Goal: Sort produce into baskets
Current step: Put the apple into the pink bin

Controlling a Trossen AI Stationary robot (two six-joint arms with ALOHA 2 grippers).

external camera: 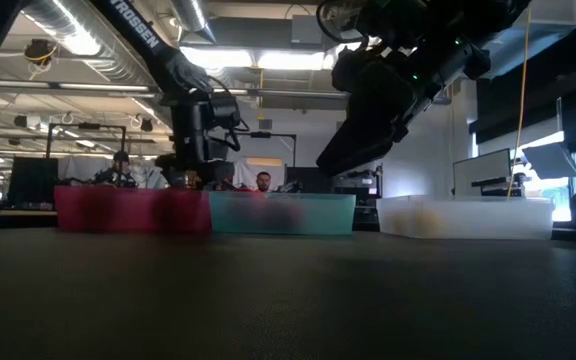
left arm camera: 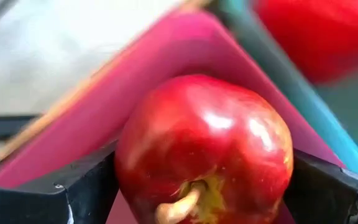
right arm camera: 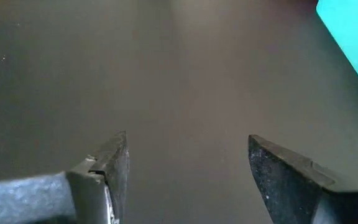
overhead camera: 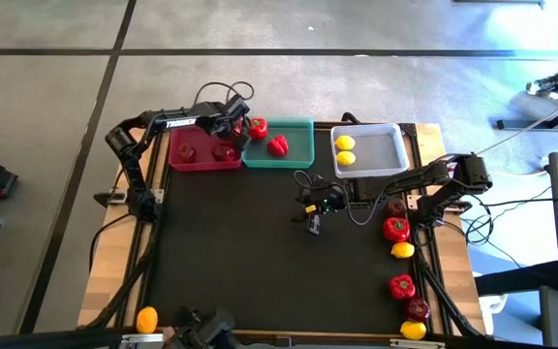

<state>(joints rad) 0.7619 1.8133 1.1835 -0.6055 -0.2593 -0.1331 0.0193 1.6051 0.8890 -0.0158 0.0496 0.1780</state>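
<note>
The left gripper hangs over the far right corner of the pink basket, its fingers clamped on either side of a dark red apple; in the left wrist view the pink wall rises directly behind the fruit, and the teal basket runs just beyond that wall. Two more apples lie inside the pink basket below and beside this gripper, and a red pepper sits in the teal basket to its right, with another at that basket's far left corner. The right gripper hovers over bare black mat near the table's middle, fingers spread wide with nothing between them. Behind it, along the right edge, wait peppers, lemons and an apple. Two lemons rest in the white basket.
</note>
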